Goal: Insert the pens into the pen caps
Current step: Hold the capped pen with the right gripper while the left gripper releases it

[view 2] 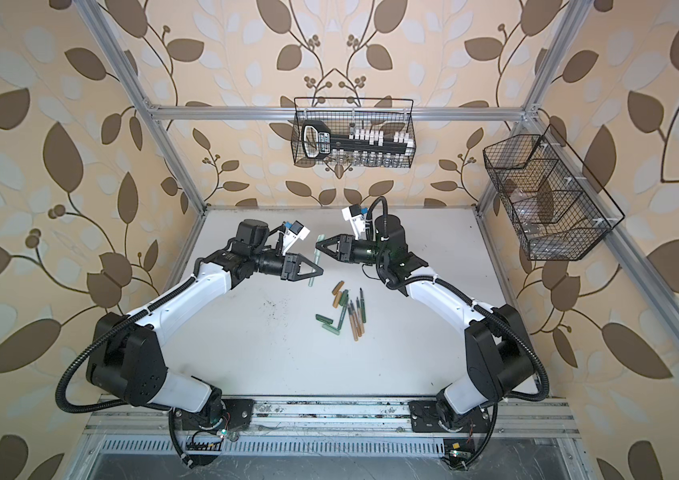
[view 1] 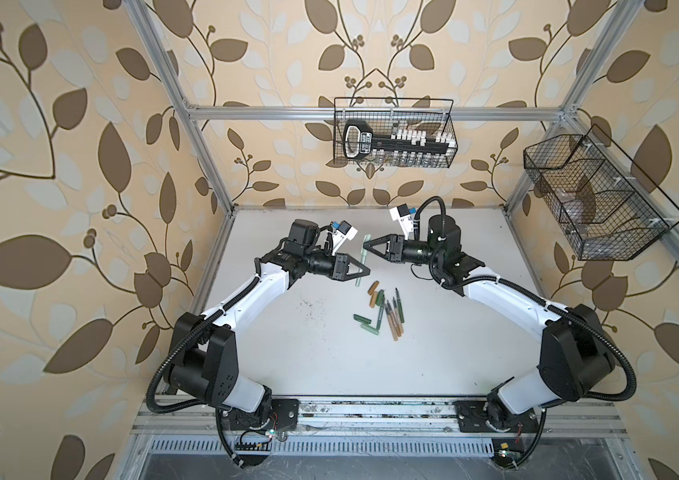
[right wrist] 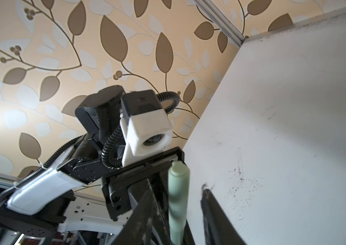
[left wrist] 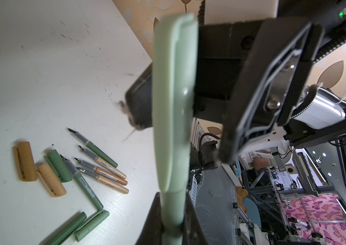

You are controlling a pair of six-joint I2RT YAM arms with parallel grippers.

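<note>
My left gripper (view 1: pixel 364 271) (left wrist: pixel 172 198) is shut on the barrel of a pale mint pen (view 1: pixel 358 281) (left wrist: pixel 172 214) held above the table. A pale mint pen cap (left wrist: pixel 174 95) (view 1: pixel 366 240) sits over the pen's far end. My right gripper (view 1: pixel 367 246) (right wrist: pixel 179 191) is open around that cap. In the right wrist view both fingers stand apart from it. Several more pens (view 1: pixel 391 318) (left wrist: pixel 102 167) and loose tan and green pen caps (view 1: pixel 373 287) (left wrist: pixel 27 162) lie in a pile on the white table (view 1: pixel 296 353).
A wire basket (view 1: pixel 396 133) with a black tool hangs on the back rail. A second wire basket (view 1: pixel 595 195) hangs on the right frame. Aluminium posts (view 1: pixel 204 166) edge the table. Dark ink specks (view 1: pixel 312 307) mark the surface left of the pile.
</note>
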